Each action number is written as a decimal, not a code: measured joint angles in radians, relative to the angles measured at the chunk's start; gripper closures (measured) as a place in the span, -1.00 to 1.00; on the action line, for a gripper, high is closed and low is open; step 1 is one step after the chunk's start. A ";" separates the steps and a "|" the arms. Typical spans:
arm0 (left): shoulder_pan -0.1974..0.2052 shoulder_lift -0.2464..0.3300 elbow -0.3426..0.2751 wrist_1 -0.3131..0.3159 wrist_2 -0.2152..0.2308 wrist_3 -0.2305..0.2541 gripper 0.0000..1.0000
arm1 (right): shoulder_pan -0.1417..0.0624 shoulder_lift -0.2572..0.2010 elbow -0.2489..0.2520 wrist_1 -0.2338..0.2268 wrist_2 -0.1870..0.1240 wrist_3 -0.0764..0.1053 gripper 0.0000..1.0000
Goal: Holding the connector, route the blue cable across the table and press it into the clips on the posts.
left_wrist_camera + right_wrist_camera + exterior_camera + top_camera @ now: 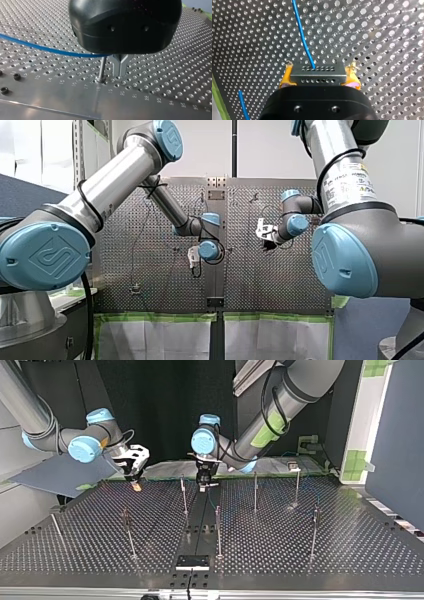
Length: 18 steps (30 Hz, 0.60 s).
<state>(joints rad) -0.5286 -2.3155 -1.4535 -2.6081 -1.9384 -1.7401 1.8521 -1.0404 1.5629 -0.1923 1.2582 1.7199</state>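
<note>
Just beside the post (102, 69), my left gripper (120, 73) stands with its metal fingertips drawn together and nothing seen between them. The blue cable (50, 50) runs in at the height of that post's top and vanishes behind the gripper's black body. Apart from that post, towards the top view's left, my right gripper (319, 71) clamps the grey connector (318, 76) between its yellow pads (285, 79), and the cable leaves the connector's front face, running ahead over the perforated table (387, 37).
</note>
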 joint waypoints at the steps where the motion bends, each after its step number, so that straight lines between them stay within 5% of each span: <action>1: -0.001 0.000 0.001 -0.003 0.000 0.000 1.00 | 0.000 0.000 0.000 0.000 0.000 0.000 1.00; 11: -0.020 0.007 0.001 -0.042 -0.007 0.006 1.00 | -0.001 0.001 0.000 0.000 -0.002 -0.003 1.00; 18: -0.040 0.031 -0.023 -0.087 -0.052 0.005 1.00 | 0.001 0.000 -0.001 0.000 -0.012 -0.005 1.00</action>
<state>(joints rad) -0.5681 -2.2848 -1.4763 -2.6949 -1.9906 -1.7351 1.8527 -1.0404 1.5623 -0.1919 1.2465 1.7148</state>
